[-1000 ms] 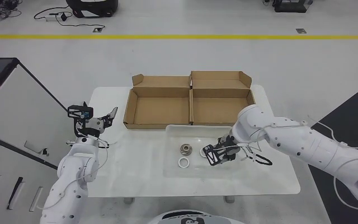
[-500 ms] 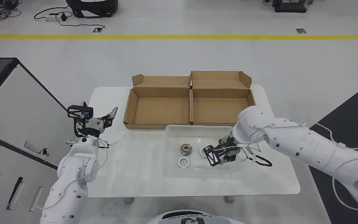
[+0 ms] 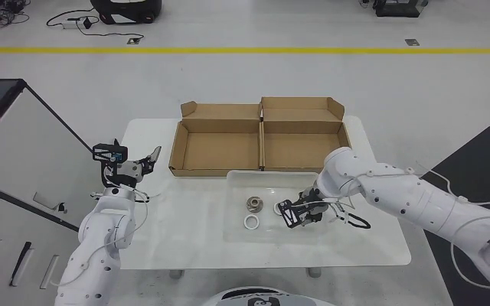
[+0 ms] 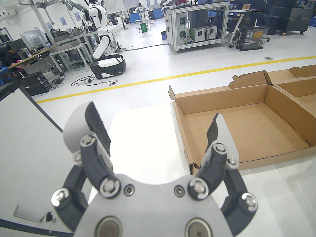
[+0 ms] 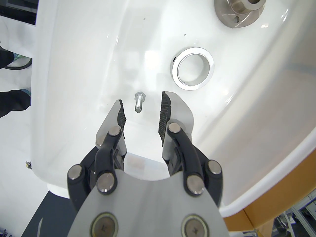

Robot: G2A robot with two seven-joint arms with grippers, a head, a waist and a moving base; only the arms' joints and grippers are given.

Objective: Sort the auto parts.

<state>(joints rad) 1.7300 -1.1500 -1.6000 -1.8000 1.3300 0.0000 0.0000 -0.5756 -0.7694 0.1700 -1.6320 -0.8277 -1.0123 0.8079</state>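
Note:
A white tray (image 3: 268, 183) sits in front of two cardboard boxes. Inside it lie a grey flanged hub (image 3: 254, 203), a white ring (image 3: 250, 222) and a small silver bolt (image 5: 139, 101). In the right wrist view the hub (image 5: 240, 3) and a metal ring (image 5: 193, 68) lie beyond the bolt on the tray floor (image 5: 86, 50). My right gripper (image 5: 142, 97) (image 3: 288, 214) hangs open low over the tray, its fingertips on either side of the bolt, and stands right of the hub. My left gripper (image 4: 153, 110) is open and holds nothing, above the table's left edge (image 3: 149, 157).
Two shallow cardboard boxes, left (image 3: 216, 149) and right (image 3: 300, 149), stand side by side behind the tray with lids folded back. A black cable loop (image 3: 354, 222) hangs from the right arm's wrist. Bare tabletop spreads left of the tray.
The right arm has shifted slightly, bringing its gripper a little nearer the tray's front. The left arm has not moved.

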